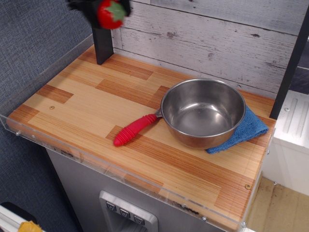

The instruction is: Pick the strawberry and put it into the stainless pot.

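The strawberry [110, 14] is small, glossy red with a green cap, and hangs high above the table's back left, held between the black fingers of my gripper [108, 10]. The gripper is blurred and mostly cut off by the top edge of the frame. The stainless pot [203, 112] stands upright and empty on the wooden table, right of centre, with its red ribbed handle [134, 129] pointing to the front left. The strawberry is far to the left of the pot and well above it.
A blue cloth [241, 130] lies under the pot's right side. A dark post [102, 42] stands at the back left. A clear plastic rim [120, 176] runs along the table's front edge. A white plank wall [207, 34] is behind.
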Controlling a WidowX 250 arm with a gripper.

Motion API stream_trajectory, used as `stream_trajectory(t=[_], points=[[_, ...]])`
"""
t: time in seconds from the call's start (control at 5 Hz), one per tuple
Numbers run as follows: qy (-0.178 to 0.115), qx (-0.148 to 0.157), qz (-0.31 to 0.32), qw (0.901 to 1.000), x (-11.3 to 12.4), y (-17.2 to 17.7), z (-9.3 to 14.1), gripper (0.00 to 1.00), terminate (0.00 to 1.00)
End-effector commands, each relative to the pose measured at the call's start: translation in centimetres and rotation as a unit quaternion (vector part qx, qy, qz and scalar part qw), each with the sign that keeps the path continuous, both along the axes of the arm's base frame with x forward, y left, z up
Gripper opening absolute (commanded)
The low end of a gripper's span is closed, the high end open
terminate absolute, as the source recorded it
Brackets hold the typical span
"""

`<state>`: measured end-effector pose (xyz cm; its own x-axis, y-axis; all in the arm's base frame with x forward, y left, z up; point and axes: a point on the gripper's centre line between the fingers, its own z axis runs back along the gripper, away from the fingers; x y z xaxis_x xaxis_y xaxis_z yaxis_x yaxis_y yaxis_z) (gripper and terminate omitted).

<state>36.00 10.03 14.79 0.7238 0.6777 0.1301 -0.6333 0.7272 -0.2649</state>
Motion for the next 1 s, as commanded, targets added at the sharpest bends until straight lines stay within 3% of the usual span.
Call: stream_trajectory(t=[0.0,0.2,0.8], points=[[-0.025,-0.002,-0.074,0.9969,-0.7,-6.3,2.1,0.00,0.00],[-0.009,-0.008,-0.109,0.9940,-1.0,-9.3,0.6,0.00,0.00],[0.073,-0.003,-0.227,0.9711,-2.0,-15.3,-4.9,0.00,0.00]])
